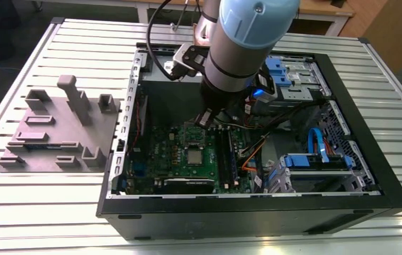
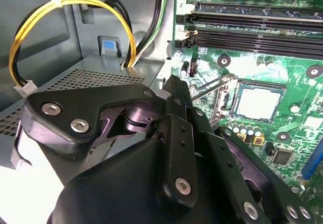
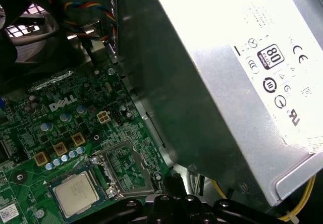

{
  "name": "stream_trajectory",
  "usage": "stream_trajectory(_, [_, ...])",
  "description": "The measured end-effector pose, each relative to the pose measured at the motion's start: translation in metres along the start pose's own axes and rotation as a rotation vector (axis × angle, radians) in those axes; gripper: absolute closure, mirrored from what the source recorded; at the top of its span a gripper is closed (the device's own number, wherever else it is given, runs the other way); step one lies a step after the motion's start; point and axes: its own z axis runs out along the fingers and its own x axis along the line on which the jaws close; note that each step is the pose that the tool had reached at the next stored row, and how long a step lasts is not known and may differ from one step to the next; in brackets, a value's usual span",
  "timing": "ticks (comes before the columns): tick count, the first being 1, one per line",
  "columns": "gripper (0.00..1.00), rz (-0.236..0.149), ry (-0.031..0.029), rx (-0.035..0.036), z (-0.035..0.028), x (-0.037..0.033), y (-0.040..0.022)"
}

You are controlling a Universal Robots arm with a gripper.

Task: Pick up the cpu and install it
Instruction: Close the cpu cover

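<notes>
On the exterior view's left, a grey block [image 1: 56, 130] with pegs and slots sits on the tabletop [image 1: 38, 212]. Next to it lies the open computer case [image 1: 258, 218], with the green board [image 1: 162, 154] flat on its floor.

The cpu [image 1: 195, 155] is near the middle of that board. It lies flat in its square socket with its shiny side up. In the first wrist view a thin metal frame [image 3: 123, 171] is flipped open just beside the cpu.

The arm [image 1: 247, 48] reaches down into the case, and its low end hangs over the board close to the cpu. The jaws are clenched. I see nothing in them.

I think the job now is getting the chip to sit right. To do that well, it should lie level, with every edge inside the socket and no corner sticking up. It needs a soft touch and no hard push. The arm should also keep clear of the yellow wires [image 2: 65, 7] and the big grey box [image 3: 212, 82].

The blue holders [image 1: 318, 162] are on the exterior view's right.
</notes>
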Motion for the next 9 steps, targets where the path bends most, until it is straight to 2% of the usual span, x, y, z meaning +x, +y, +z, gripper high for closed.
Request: stream_trajectory(9, [0.9, 0.0, 0.0004, 0.0002, -0.0015, -0.0001, 0.0006])
